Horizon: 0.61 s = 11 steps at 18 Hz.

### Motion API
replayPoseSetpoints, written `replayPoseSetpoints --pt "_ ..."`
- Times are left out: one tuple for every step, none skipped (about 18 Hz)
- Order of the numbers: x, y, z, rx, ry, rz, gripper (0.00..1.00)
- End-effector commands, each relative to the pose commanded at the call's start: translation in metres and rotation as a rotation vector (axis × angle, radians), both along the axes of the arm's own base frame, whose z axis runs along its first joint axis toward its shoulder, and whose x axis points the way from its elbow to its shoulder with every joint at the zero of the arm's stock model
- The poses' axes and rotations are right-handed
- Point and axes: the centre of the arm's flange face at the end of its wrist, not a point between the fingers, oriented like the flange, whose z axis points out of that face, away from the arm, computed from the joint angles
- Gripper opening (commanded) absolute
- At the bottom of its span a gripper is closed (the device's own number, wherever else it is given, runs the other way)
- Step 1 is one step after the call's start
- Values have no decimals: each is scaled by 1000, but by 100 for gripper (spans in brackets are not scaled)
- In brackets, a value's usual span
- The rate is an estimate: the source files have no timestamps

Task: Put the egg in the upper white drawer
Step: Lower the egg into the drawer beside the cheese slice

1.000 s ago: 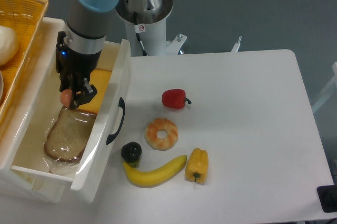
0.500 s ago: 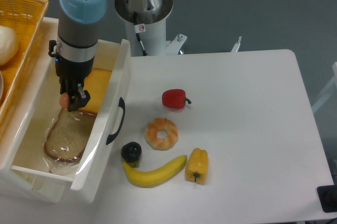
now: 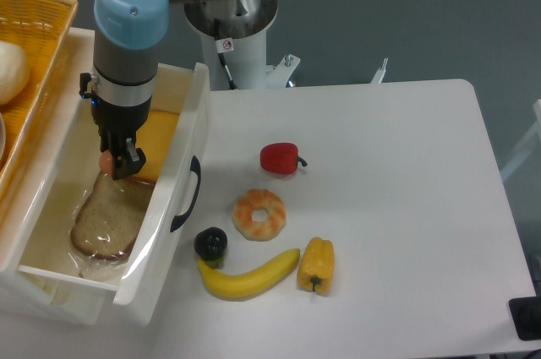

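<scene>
Half a second has changed little: the claw [image 3: 116, 163] has shifted slightly and still pinches the egg [image 3: 106, 160] (only a pinkish sliver shows) low inside the upper white drawer [image 3: 173, 180], just above the bread slice [image 3: 108, 217] and beside the orange cheese block [image 3: 157, 141]. At far left the woven yellow basket [image 3: 34, 46] borders the drawer. The drawer's smooth plastic walls leave narrow room around the arm; its curved black handle [image 3: 188, 194] faces the desk [image 3: 397, 207]. Right of it lie a glossy red pepper [image 3: 281, 158], a ringed shrimp [image 3: 259, 214], a dark round fruit [image 3: 210, 243], a curved banana [image 3: 248, 274] and a yellow pepper [image 3: 315, 264], well apart from the desk's right edge.
</scene>
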Motion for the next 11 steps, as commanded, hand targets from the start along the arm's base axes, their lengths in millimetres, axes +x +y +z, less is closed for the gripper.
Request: replayPoseSetpoints --pt "0 0 0 0 0 1 42" --pt "1 0 -2 -3 -2 0 42" --pt "2 0 -4 -7 -4 -2 42" --pt "2 0 -3 -6 -4 -2 42" --pt "2 0 -5 -7 -4 -2 42" --pt "2 0 -5 -7 -4 -2 42" --pt "2 0 -5 -7 -4 -2 43" --pt "2 1 -5 -8 -5 -2 46" --pt "2 1 -5 -8 -5 -2 46" --pt "2 0 -5 -7 -4 -2 46" --pt "2 0 -5 -7 -4 -2 46"
